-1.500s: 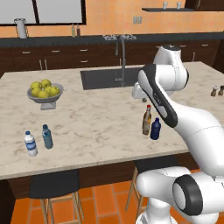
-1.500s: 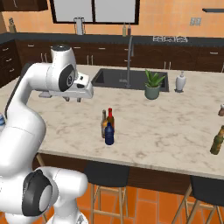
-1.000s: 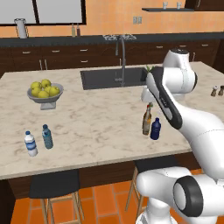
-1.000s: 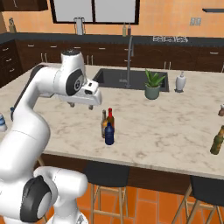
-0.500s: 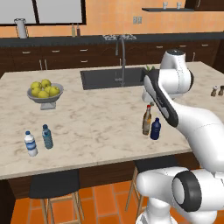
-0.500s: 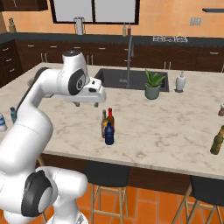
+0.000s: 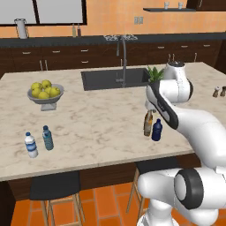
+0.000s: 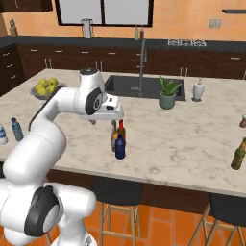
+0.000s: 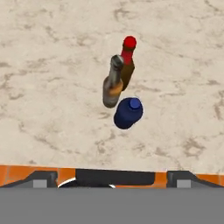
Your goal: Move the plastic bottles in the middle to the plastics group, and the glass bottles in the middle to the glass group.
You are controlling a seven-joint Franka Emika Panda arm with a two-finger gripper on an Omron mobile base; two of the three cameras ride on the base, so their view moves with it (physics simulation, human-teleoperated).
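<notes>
Left base view, left to right: clear bottle [image 7: 30, 145] and teal bottle [image 7: 47, 137] stand side by side at lower left of the counter [image 7: 97, 123]; fruit bowl [image 7: 45, 94] sits above them at left; sink [image 7: 115, 78] at upper centre. Right of centre, the brown bottle [image 7: 148, 123] and navy bottle [image 7: 156, 130] stand close together near the front edge, the arm's forearm just above them. Two tiny bottles [image 7: 219, 92] sit at the far right edge. Right base view: the teal bottle and clear one at far left edge; the gripper [image 8: 102, 120] hangs at centre-left, just left of the red-capped bottle [image 8: 121, 131], with the navy bottle in front of it. A plant [image 8: 167, 93] stands right of centre; an olive bottle [image 8: 238, 154] at far right. Hand view: three bottles cluster at centre: a grey-capped brown one, red-capped behind it, navy in front, all apart from the fingertips. Finger spacing: wide open.
</notes>
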